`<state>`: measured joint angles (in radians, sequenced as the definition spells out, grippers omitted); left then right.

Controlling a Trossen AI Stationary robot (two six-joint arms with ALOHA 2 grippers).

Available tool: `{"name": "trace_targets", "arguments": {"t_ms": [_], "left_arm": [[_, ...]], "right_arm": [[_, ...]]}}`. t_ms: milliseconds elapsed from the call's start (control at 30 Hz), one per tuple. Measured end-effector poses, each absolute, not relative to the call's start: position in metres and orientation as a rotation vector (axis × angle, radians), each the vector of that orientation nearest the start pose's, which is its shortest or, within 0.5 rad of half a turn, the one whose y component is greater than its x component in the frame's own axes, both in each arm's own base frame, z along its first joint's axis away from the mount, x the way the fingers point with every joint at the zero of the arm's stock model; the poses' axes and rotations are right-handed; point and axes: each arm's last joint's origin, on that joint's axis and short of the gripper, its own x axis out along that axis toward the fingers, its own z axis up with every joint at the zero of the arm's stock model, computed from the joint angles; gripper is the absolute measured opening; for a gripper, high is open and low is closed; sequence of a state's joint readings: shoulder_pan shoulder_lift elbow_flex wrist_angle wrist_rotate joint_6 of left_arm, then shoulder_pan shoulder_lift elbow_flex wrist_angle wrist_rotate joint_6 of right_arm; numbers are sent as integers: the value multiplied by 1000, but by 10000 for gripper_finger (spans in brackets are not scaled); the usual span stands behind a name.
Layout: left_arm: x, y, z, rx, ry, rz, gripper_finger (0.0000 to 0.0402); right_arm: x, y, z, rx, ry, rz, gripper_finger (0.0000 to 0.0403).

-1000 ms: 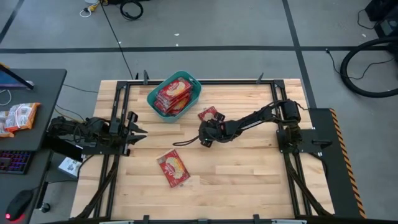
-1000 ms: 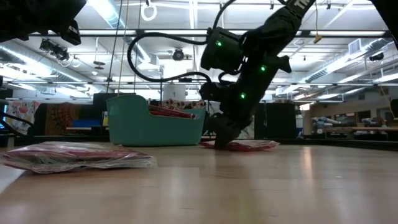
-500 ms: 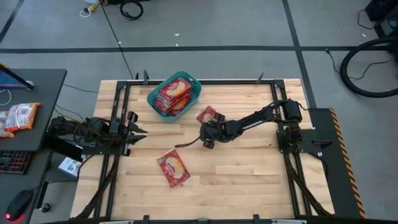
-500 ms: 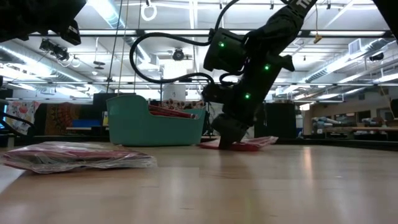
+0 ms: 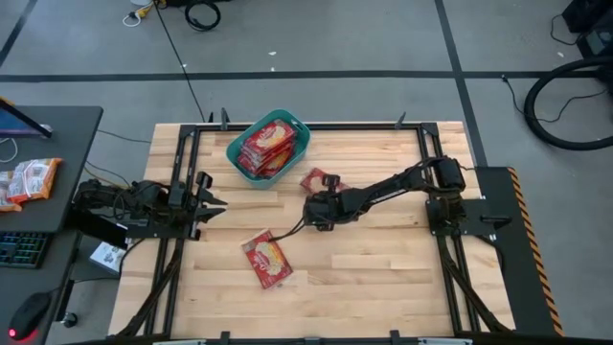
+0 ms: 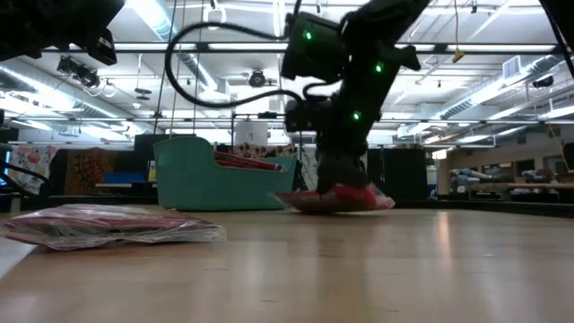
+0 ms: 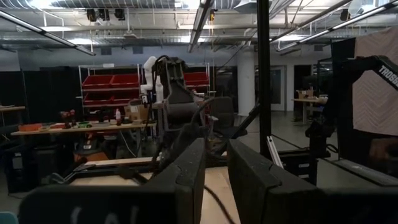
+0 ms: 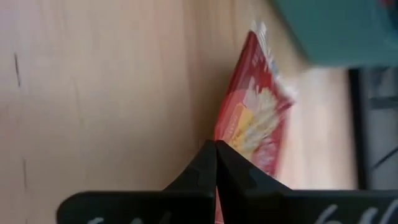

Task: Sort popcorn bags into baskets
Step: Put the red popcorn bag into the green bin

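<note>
While the left gripper (image 5: 206,204) waits, its jaws' state unclear.
Right gripper (image 5: 321,199) clamps a popcorn bag (image 5: 320,181); teal basket (image 5: 238,153) lies toward ten o'clock.

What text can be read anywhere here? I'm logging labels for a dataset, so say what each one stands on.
"TROSS": white letters running down a dark arm part in the left wrist view, cut off at the picture's edge.
Held popcorn bag, pinched by the right gripper: print too blurred to read.
Loose popcorn bag and stacked bags in the teal basket: too small to read.
</note>
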<state>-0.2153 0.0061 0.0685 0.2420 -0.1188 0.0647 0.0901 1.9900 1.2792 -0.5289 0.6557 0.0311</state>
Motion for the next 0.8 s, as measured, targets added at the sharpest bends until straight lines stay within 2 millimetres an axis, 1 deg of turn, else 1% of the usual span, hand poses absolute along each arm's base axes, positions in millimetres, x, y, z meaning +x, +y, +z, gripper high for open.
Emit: {"name": "trace_targets", "arguments": {"t_ms": [133,333,500,800], "left_arm": [[88,-16,209,14,-303,-86,73],[88,-16,209,14,-303,-86,73],[88,-16,209,14,-303,-86,73],[88,-16,209,13,-303,-86,73]], "right_arm": [[387,25,160,-533,1161,-515,2],[397,34,185,-611,1133,-515,2],[406,37,215,-674,1115,-528,1],[422,35,273,-812,1042,-544,0]]}}
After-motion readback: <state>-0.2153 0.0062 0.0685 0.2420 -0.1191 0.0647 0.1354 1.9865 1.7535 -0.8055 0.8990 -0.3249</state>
